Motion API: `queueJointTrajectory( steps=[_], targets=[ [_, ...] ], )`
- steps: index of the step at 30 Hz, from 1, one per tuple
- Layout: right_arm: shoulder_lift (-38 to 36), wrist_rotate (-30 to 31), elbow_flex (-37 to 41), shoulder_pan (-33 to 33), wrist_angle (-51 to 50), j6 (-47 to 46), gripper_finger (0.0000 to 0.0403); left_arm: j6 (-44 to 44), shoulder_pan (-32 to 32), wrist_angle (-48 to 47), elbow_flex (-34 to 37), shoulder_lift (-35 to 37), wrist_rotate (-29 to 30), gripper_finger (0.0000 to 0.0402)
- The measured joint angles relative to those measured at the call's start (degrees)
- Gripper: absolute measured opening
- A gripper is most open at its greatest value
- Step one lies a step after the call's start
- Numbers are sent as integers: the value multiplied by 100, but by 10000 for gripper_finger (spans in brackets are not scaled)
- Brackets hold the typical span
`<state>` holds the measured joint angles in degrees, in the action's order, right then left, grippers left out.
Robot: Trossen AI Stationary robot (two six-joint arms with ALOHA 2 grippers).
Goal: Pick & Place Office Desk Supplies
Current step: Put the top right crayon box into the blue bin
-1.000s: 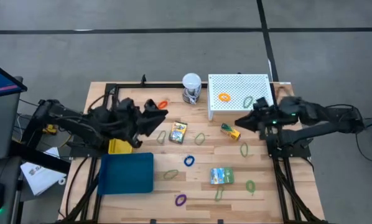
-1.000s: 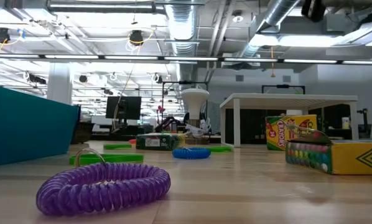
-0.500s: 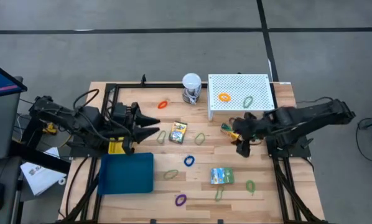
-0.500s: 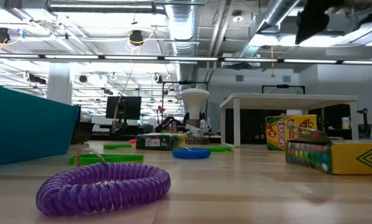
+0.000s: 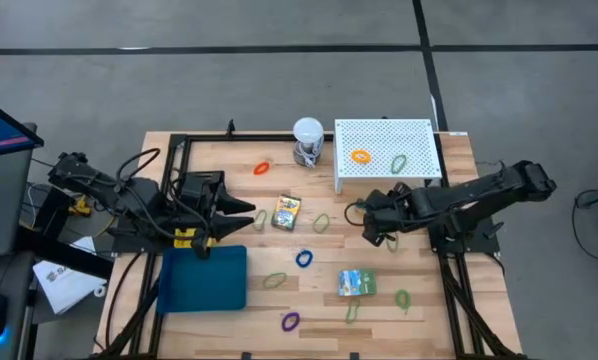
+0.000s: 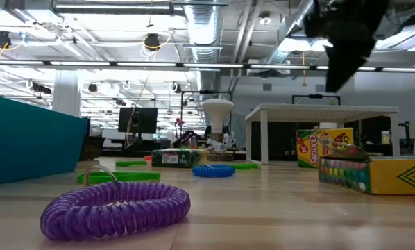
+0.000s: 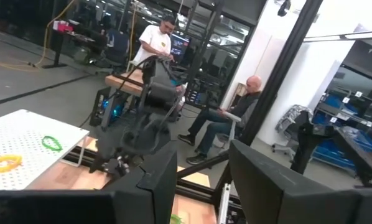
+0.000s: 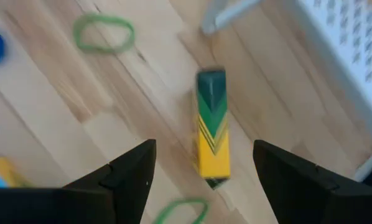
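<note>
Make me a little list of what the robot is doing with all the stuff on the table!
right gripper: open, above the small crayon box, not touching it
left gripper: near the blue tray, holding nothing visible
white stand: an orange loop and a green loop on top
table: loops and packets scattered

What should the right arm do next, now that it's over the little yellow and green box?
Probably lower the right gripper straight onto the small box and close. The fingers stand open to either side of it, and the box stands on its narrow edge on the table beside the white stand's leg, untouched. The left gripper waits near the blue tray.
</note>
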<state>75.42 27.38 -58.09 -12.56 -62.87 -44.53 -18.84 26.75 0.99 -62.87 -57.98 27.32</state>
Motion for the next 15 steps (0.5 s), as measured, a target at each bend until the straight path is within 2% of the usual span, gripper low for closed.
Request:
queueJointTrajectory(
  steps=[7, 15],
  targets=[
    [-298, -60, 736, 241, 485, 59, 266, -157, 32, 4, 0, -2, -12, 141],
    [-293, -482, 1290, 694, 1356, 932, 266, -161, 32, 140, 2, -2, 4, 141]
  ],
)
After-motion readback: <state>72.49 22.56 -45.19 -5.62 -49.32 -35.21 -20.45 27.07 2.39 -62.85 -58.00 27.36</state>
